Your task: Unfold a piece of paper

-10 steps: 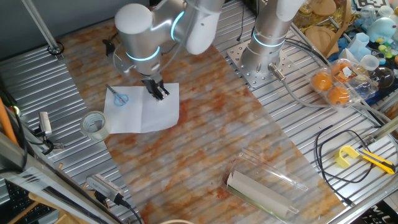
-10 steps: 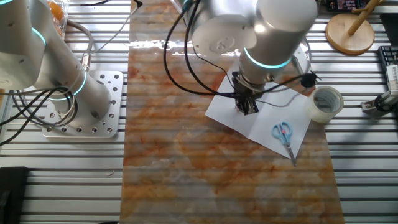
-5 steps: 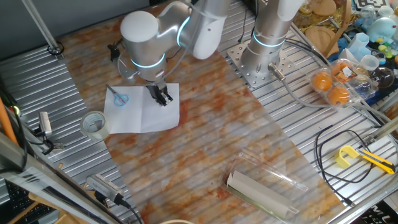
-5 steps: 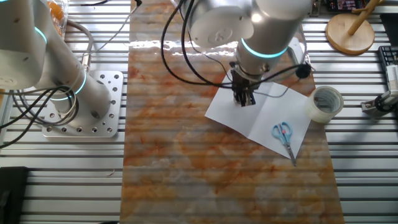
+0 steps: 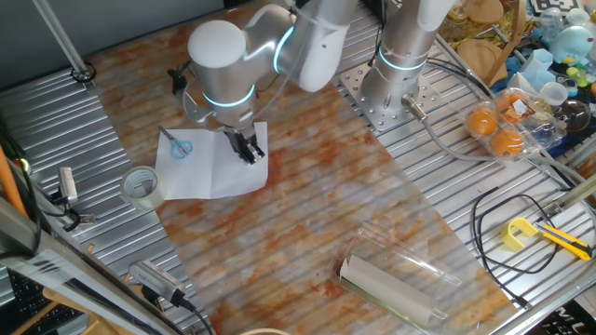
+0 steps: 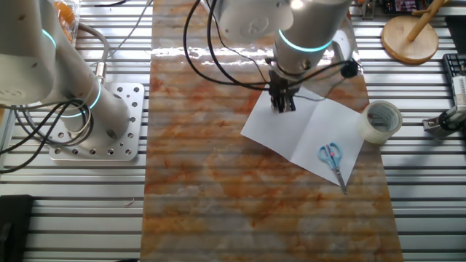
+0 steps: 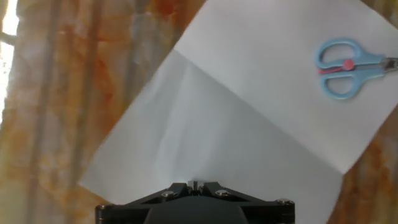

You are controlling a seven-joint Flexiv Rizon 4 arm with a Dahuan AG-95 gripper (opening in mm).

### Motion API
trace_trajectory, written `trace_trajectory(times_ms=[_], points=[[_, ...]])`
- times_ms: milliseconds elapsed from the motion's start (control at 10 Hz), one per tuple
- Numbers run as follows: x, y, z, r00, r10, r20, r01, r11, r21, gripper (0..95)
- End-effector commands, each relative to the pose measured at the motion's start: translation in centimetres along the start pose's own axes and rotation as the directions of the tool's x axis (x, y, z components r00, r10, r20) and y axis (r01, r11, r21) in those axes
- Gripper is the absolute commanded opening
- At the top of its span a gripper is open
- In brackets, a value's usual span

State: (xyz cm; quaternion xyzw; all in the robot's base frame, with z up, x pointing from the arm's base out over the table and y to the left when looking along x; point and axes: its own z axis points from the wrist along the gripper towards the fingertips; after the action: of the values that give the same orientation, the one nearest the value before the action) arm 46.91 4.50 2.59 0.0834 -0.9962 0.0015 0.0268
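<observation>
On the bench (image 5: 307, 209), the piece of paper (image 5: 209, 160) lies opened flat, crease showing, scissors (image 6: 332, 158) resting on its half at 4 o'clock. The gripper (image 6: 282, 104) hangs above the other half, jaws drawn together, holding nothing. Advice: lift straight up, leaving the sheet undisturbed.

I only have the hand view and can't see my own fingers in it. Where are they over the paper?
Observer: The fingers point down over the half of the piece of paper that has no scissors on it, near its edge. I can't tell whether they touch it.
Operator: Anything beside the sheet outside my view?
Observer: A tape roll sits at the paper's corner on the scissors' half.
</observation>
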Motion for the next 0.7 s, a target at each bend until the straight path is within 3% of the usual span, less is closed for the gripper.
trace_trajectory(times_ms=[100,700], points=[[-0.3,1.1,0.3,1.000,0.017,0.006,-0.017,1.000,0.005,0.0],[-0.8,5.4,1.1,0.998,0.068,0.010,-0.068,0.998,0.016,0.0]])
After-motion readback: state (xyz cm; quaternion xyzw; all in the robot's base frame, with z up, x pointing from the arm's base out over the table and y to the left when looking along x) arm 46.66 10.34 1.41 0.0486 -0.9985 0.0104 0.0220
